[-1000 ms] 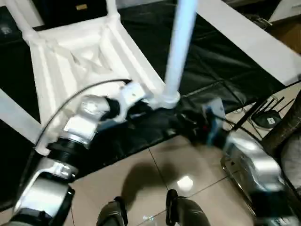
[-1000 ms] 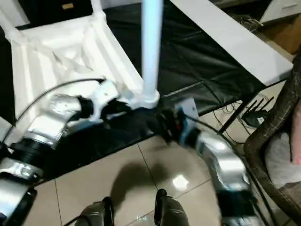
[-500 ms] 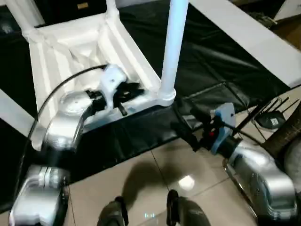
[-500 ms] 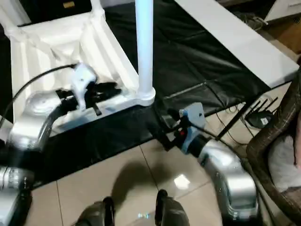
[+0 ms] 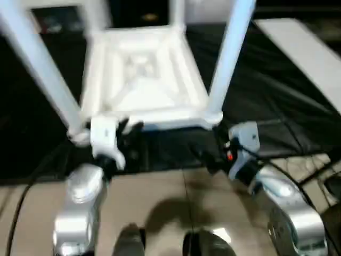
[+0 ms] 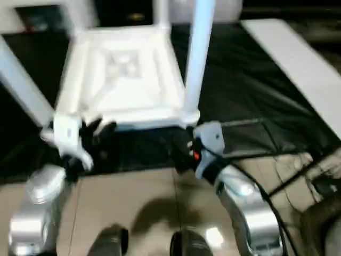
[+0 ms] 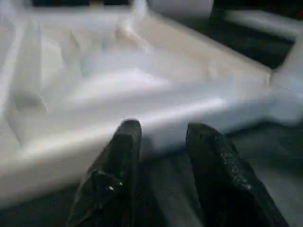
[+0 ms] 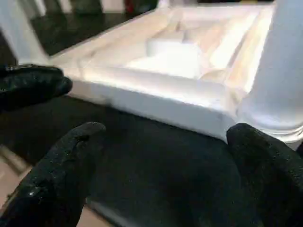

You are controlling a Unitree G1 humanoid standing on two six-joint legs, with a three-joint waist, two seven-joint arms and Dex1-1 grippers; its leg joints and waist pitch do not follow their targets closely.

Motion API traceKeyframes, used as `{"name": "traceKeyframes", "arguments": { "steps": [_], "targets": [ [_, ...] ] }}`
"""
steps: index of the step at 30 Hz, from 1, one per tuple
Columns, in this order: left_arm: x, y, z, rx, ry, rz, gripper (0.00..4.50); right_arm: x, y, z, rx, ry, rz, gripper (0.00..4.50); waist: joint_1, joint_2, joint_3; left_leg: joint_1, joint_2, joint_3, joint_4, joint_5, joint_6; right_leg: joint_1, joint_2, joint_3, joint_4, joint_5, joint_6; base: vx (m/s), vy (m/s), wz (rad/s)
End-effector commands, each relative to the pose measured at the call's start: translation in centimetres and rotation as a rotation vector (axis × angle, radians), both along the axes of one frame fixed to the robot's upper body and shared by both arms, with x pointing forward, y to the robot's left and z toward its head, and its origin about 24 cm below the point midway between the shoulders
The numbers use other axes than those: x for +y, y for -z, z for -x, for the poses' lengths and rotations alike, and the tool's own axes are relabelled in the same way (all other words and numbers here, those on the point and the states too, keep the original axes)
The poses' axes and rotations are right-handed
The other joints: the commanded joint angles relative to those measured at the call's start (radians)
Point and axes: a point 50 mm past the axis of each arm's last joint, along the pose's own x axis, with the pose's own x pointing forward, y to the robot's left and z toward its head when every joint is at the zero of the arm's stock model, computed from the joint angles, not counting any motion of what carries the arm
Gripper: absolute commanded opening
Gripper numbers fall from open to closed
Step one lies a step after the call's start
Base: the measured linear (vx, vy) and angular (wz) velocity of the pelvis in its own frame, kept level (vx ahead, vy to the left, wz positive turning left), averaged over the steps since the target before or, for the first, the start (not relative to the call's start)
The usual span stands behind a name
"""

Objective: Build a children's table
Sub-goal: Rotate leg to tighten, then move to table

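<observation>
Both claws withdrawn from children's table (image 5: 143, 80), empty.

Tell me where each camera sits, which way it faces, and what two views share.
Left and right eye views: on the head, looking forward and down at the upturned table over both forearms; left gripper and right gripper show.
Left wrist view: along its fingers at the table's near edge.
Right wrist view: between its spread fingers at a leg.
All share the table.

Black-covered worktop (image 5: 277, 101), cover creased. White board (image 5: 303, 53) lies along its right side. Tan tiled floor (image 5: 160, 197) below the near edge, glossy. Cables (image 6: 319, 176) at lower right on the floor.
</observation>
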Motion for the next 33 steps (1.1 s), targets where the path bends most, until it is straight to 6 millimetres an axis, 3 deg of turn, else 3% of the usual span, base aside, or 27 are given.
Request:
{"name": "traceKeyframes", "arguments": {
  "steps": [1, 2, 3, 4, 5, 6, 7, 8, 9, 10, 11, 12, 13, 14, 15, 16, 17, 18, 19, 21, 23, 25, 31, 32, 33],
  "targets": [
    [0.2, 0.0, 0.4, 0.011, -0.053, -0.028, 1.96, 0.5, 0.2, 0.0, -0.003, -0.021, 0.015, 4.5, 0.026, -0.013, -0.108, -0.042, 0.043, -0.043, -0.019, 0.011, 0.139, 0.149, -0.259, 0.167, -0.162, -0.522, 0.21, -0.088, -0.211, 0.97],
    [0.3, 0.1, 1.0, 0.01, -0.089, -0.047, 1.96, 0.3, 0.4, -0.4, 0.015, 0.047, -0.038, 4.5, 0.024, -0.003, -0.087, 0.002, 0.014, -0.016, -0.009, 0.036, 0.107, 0.09, -0.218, 0.204, -0.22, -0.585, 0.222, -0.108, -0.19, 0.71],
    [0.3, 0.1, 1.0, 0.01, -0.088, -0.046, 1.96, 0.2, 0.4, -0.4, 0.015, 0.047, -0.039, 4.5, 0.02, -0.019, -0.065, 0.011, -0.001, -0.006, -0.004, 0.02, 0.099, 0.084, -0.192, 0.193, -0.225, -0.663, 0.198, -0.098, -0.134, 0.39],
    [0.5, 0.1, 1.5, 0.005, -0.093, -0.034, 1.96, 0.2, 0.4, -0.5, 0.018, 0.069, -0.056, 4.5, 0.025, -0.025, -0.052, 0.038, -0.008, 0.002, -0.022, 0.03, 0.092, 0.084, -0.154, 0.16, -0.249, -0.757, 0.19, -0.098, -0.134, 0.39],
    [0.5, 0.2, 1.6, 0.004, -0.096, -0.032, 1.96, 0.1, 0.4, -0.5, 0.018, 0.071, -0.057, 4.5, 0.022, -0.025, -0.044, 0.057, -0.011, 0.012, -0.034, 0.023, 0.102, 0.075, -0.127, 0.124, -0.268, -0.771, 0.22, -0.095, -0.067, 0.1],
    [1.6, 0.3, 1.8, 0.012, -0.176, -0.022, 1.96, 0.0, 0.4, -0.6, -0.007, 0.067, -0.031, 4.5, 0.016, -0.004, -0.052, 0.098, 0.028, 0.012, -0.08, -0.032, 0.146, 0.066, -0.074, 0.054, -0.3, -0.69, 0.309, -0.157, -0.033, 0.1],
    [1.6, 0.3, 1.8, 0.012, -0.176, -0.022, 1.96, 0.0, 0.4, -0.6, -0.007, 0.067, -0.031, 4.5, 0.007, 0.042, -0.064, 0.041, 0.309, -0.107, -0.208, -0.173, 0.239, 0.127, -0.06, -0.026, -0.096, -0.364, 0.304, -0.157, -0.033, 0.1],
    [2.1, 0.3, 1.7, 0.012, -0.211, -0.021, 1.96, 0.0, 0.4, -0.6, -0.018, 0.057, -0.022, 4.5, 0.07, 0.064, -0.075, -0.017, 0.271, 0.0, -0.233, -0.386, 0.077, 0.08, -0.076, 0.043, 0.056, -0.07, 0.043, -0.14, -0.004, 0.25],
    [2.3, 0.2, 1.7, 0.003, -0.217, -0.021, 1.96, 0.0, 0.4, -0.5, -0.018, 0.05, -0.023, 4.5, 0.054, 0.052, -0.089, 0.032, 0.234, 0.036, -0.227, -0.623, 0.023, 0.081, -0.075, 0.098, 0.122, -0.117, 0.037, -0.02, -0.03, 0.29],
    [2.5, 0.1, 1.6, -0.007, -0.219, -0.027, 1.96, 0.1, 0.5, -0.5, -0.012, 0.039, -0.036, 4.5, 0.048, 0.0, -0.081, 0.081, 0.161, 0.043, -0.164, -0.559, -0.068, 0.039, -0.108, 0.189, 0.019, -0.496, 0.109, -0.02, -0.03, 0.29],
    [2.5, 0.1, 1.6, -0.007, -0.219, -0.027, 1.96, 0.1, 0.5, -0.5, -0.012, 0.039, -0.036, 4.5, 0.045, -0.015, -0.064, 0.082, 0.096, 0.042, -0.077, -0.402, -0.084, 0.006, -0.162, 0.182, -0.134, -0.886, 0.141, -0.039, -0.112, 0.05],
    [2.4, 0.0, 1.6, -0.009, -0.194, -0.024, 1.96, 0.2, 0.5, -0.3, -0.015, 0.023, -0.042, 4.5, 0.055, -0.013, -0.049, 0.112, 0.074, 0.046, 0.012, -0.235, -0.071, -0.046, -0.196, 0.189, -0.212, -1.162, 0.161, -0.085, -0.06, -0.11],
    [2.3, 0.0, 1.7, 0.005, -0.179, -0.032, 1.96, 0.2, 0.6, -0.2, -0.012, 0.019, -0.046, 4.5, 0.053, -0.025, -0.073, 0.026, 0.06, 0.0, -0.02, 0.002, -0.032, 0.055, -0.199, 0.212, -0.168, -1.101, 0.155, -0.085, -0.06, -0.11],
    [2.3, 0.0, 1.7, 0.005, -0.179, -0.032, 1.96, 0.2, 0.6, -0.2, -0.012, 0.019, -0.046, 4.5, 0.067, -0.01, -0.089, 0.008, 0.082, -0.002, -0.085, 0.05, -0.049, 0.088, -0.18, 0.201, -0.137, -0.925, 0.132, 0.0, 0.0, 0.0],
    [2.3, 0.0, 1.7, 0.006, -0.18, -0.035, 1.96, 0.3, 0.6, -0.1, -0.011, 0.022, -0.047, 4.5, 0.052, -0.003, -0.08, 0.008, 0.102, -0.007, -0.14, -0.009, -0.07, 0.069, -0.124, 0.166, -0.118, -0.677, 0.066, 0.0, 0.0, 0.0],
    [2.7, -0.2, 1.5, -0.006, -0.21, -0.03, 1.96, 0.4, 0.8, 0.2, -0.01, 0.018, -0.058, 4.5, 0.036, 0.016, -0.093, 0.016, 0.12, -0.01, -0.157, -0.086, -0.07, 0.073, -0.109, 0.162, -0.101, -0.464, -0.005, 0.0, 0.0, 0.0],
    [3.0, -0.4, 1.4, -0.017, -0.236, -0.023, 1.96, 0.5, 0.8, 0.3, -0.009, 0.013, -0.066, 4.5, 0.018, 0.023, -0.102, 0.005, 0.134, -0.016, -0.166, -0.092, -0.062, 0.087, -0.108, 0.164, -0.089, -0.265, -0.072, -0.026, 0.051, 0.0],
    [3.0, -0.4, 1.4, -0.017, -0.236, -0.023, 1.96, 0.5, 0.8, 0.3, -0.009, 0.013, -0.066, 4.5, 0.011, 0.025, -0.107, 0.002, 0.138, -0.02, -0.172, -0.106, -0.056, 0.092, -0.105, 0.158, -0.086, -0.215, -0.092, -0.023, 0.067, -0.05],
    [3.3, -0.9, 1.3, -0.046, -0.254, -0.021, 1.96, 0.7, 0.8, 0.3, -0.013, 0.022, -0.074, 4.5, -0.008, 0.021, -0.111, -0.001, 0.138, -0.016, -0.173, -0.148, -0.042, 0.092, -0.111, 0.156, -0.095, -0.181, -0.127, -0.023, 0.067, -0.05],
    [3.3, -0.8, 1.4, -0.043, -0.247, -0.039, 1.96, 0.8, 0.8, 0.3, -0.005, 0.036, -0.069, 4.5, -0.017, 0.02, -0.109, -0.009, 0.136, -0.013, -0.172, -0.13, -0.028, 0.093, -0.114, 0.157, -0.097, -0.162, -0.142, -0.005, 0.03, -0.02],
    [3.3, -0.3, 1.6, -0.009, -0.239, -0.048, 1.96, 0.8, 1.1, 0.3, 0.01, 0.051, -0.05, 4.5, -0.023, 0.018, -0.107, -0.009, 0.135, -0.005, -0.17, -0.12, -0.01, 0.088, -0.118, 0.159, -0.105, -0.177, -0.148, 0.0, 0.0, 0.0],
    [3.3, 0.1, 1.8, 0.02, -0.254, -0.051, 1.96, 0.8, 1.2, 0.3, 0.014, 0.054, -0.033, 4.5, -0.026, 0.019, -0.102, -0.012, 0.133, -0.002, -0.169, -0.111, -0.005, 0.086, -0.119, 0.16, -0.11, -0.196, -0.143, 0.0, 0.0, 0.0],
    [3.3, 0.2, 2.8, -0.002, -0.239, 0.002, 1.96, 0.6, 1.5, 0.9, 0.036, 0.017, -0.022, 4.5, -0.022, 0.018, -0.104, -0.013, 0.137, 0.004, -0.17, -0.075, 0.017, 0.087, -0.119, 0.159, -0.112, -0.174, -0.141, 0.0, 0.0, 0.0],
    [3.3, 0.2, 2.9, -0.001, -0.235, 0.005, 1.96, 0.7, 1.5, 0.9, 0.04, 0.011, -0.026, 4.5, -0.021, 0.018, -0.103, -0.009, 0.137, 0.004, -0.171, -0.097, 0.014, 0.089, -0.119, 0.158, -0.112, -0.199, -0.14, 0.0, 0.0, 0.0],
    [3.3, 0.3, 3.0, 0.001, -0.231, 0.001, 1.96, 0.7, 1.5, 1.0, 0.036, 0.003, -0.024, 4.5, -0.008, 0.007, -0.091, -0.053, 0.113, -0.025, -0.185, -0.161, 0.047, 0.129, -0.139, 0.12, -0.11, -0.311, -0.117, 0.0, 0.0, 0.0]
  ]
}}
